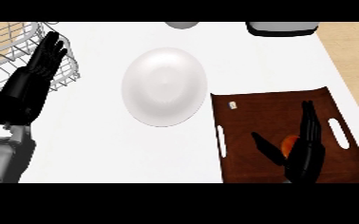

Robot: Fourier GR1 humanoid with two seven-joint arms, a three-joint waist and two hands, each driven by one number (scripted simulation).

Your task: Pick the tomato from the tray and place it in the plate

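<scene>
A white round plate (165, 86) lies in the middle of the counter. To its right sits a dark brown tray (252, 118) with white handle slots. On the tray's near part rests an orange-red tomato (288, 144), mostly hidden by my right hand (306, 152). That hand stands over the tray with straight fingers (310, 121) and the thumb spread to the left, the tomato lying between thumb and fingers. My left hand (43, 61) rests open at the far left, fingers up, in front of a wire rack.
A wire dish rack (28, 47) stands at the back left. A grey round object (182, 24) and a dark-rimmed white appliance (280, 27) sit along the back edge. A small white tag (232, 105) lies on the tray. A wooden floor shows beyond the counter's right edge.
</scene>
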